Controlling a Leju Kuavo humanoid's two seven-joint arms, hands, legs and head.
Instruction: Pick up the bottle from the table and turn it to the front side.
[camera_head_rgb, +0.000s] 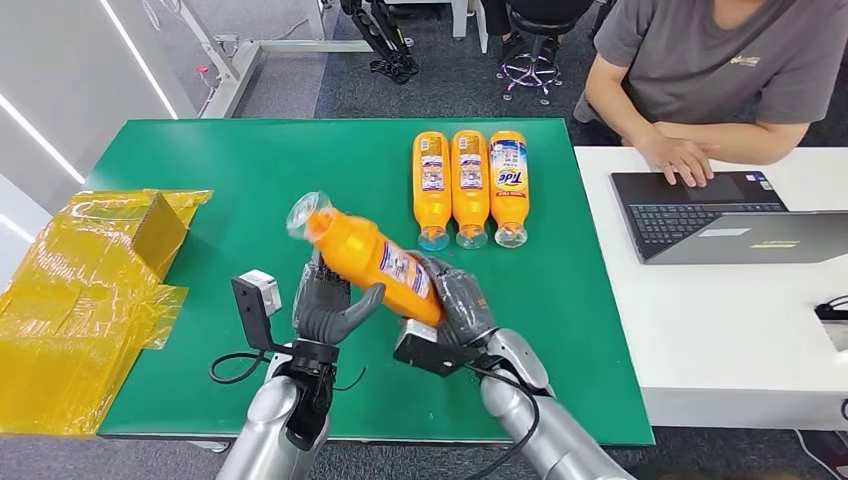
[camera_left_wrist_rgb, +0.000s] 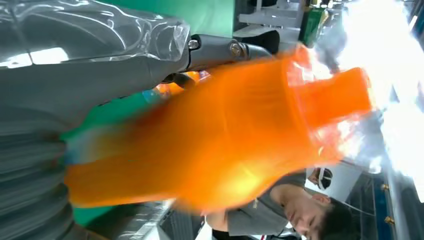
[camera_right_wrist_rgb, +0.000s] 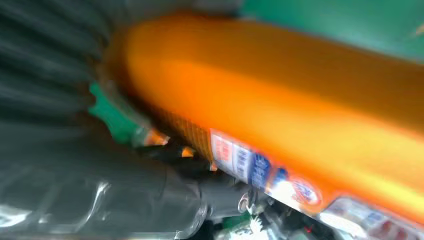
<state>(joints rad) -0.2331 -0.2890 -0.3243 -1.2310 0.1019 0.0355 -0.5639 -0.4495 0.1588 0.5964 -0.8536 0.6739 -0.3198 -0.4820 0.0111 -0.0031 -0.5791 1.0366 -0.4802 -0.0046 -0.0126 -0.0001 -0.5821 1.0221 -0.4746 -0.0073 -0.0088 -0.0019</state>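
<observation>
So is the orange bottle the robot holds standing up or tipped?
Tipped: the orange plastic bottle slants above the green table, held by both hands.

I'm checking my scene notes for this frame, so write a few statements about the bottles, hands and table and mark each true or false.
1. Both hands hold the orange bottle above the table: the left hand and the right hand. True.
2. Four bottles lie in the row. False: three.
3. The held bottle stands upright. False: it is tilted, clear cap end up and to the robot's left.
4. A laptop sits on the white desk. True.
</observation>
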